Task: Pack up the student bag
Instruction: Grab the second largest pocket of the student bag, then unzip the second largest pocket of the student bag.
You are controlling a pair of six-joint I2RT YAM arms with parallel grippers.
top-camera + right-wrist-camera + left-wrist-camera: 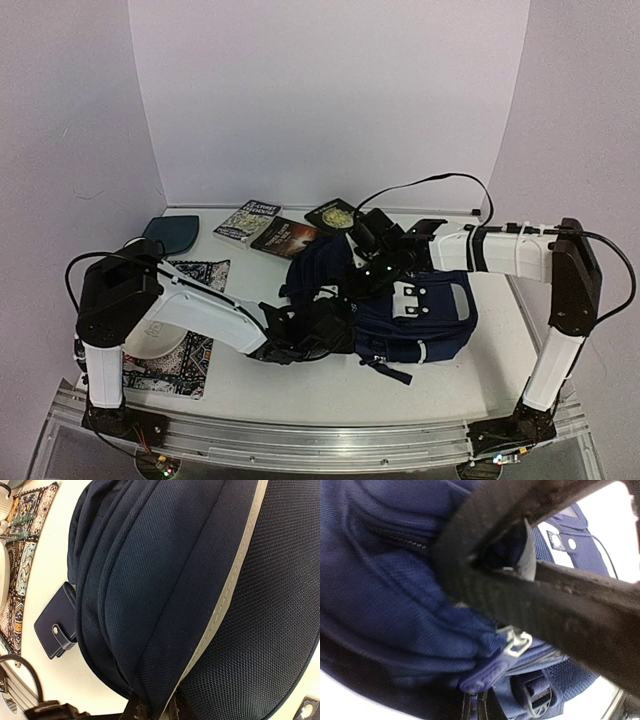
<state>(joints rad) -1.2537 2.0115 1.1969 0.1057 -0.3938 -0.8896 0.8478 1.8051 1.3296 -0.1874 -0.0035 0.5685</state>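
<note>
The student bag (420, 315), navy with white buckle patches, lies in the middle of the table. My left gripper (318, 335) is at its near left side. In the left wrist view the gripper (477, 711) is shut on the bag's blue zipper pull (492, 672), beside a metal slider (517, 644) and a black strap (560, 615). My right gripper (372, 272) is at the bag's far left top. In the right wrist view it (152, 711) is shut on a fold of the bag's fabric (165, 605) beside a white stripe (235, 580).
A small navy wallet (55, 625) lies against the bag's edge. A patterned mat (190, 345) with a white object (155, 345) is at the left. A teal pouch (170, 233) and three books (285, 237) lie at the back. A black cable (430, 185) loops behind.
</note>
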